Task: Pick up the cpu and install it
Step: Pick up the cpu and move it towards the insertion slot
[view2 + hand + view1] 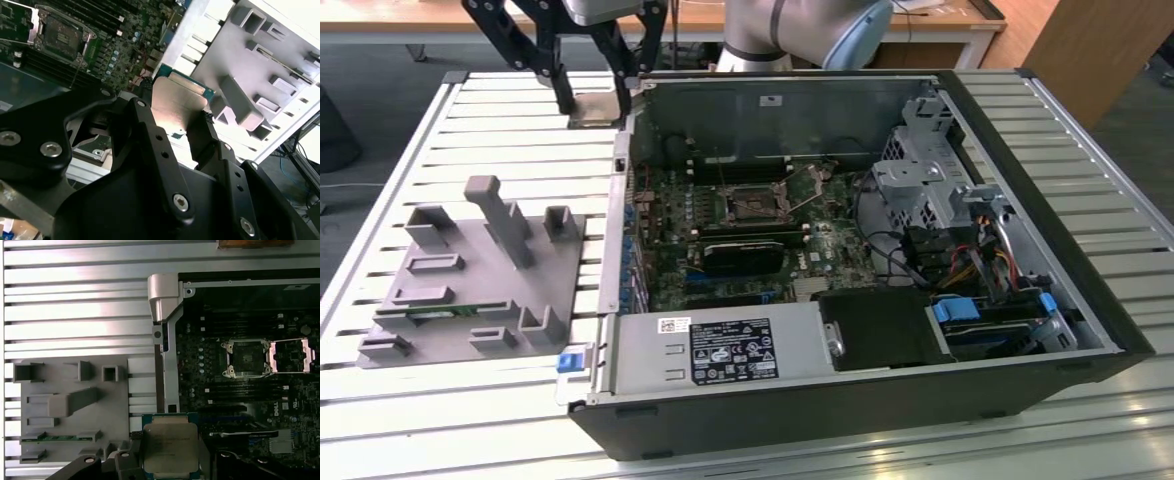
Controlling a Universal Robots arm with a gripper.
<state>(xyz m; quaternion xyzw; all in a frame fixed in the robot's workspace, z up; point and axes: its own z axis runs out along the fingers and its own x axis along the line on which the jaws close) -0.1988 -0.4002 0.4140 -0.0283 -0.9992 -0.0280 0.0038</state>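
Observation:
My gripper hangs above the slatted table just outside the open computer case's far corner, on the exterior view's left. It is shut on the cpu, a flat silvery square with a green rim. Both wrist views show the cpu pinched at its edges by the black fingers. The motherboard's cpu socket lies open inside the case, its metal load plate flipped back beside it. The cpu is off to the side of the socket, apart from it.
A grey holder tray with upright posts sits on the table on the exterior view's left of the case, with a green memory stick in it. Drive cage, cables and power supply crowd the case. The case's wall stands between tray and motherboard.

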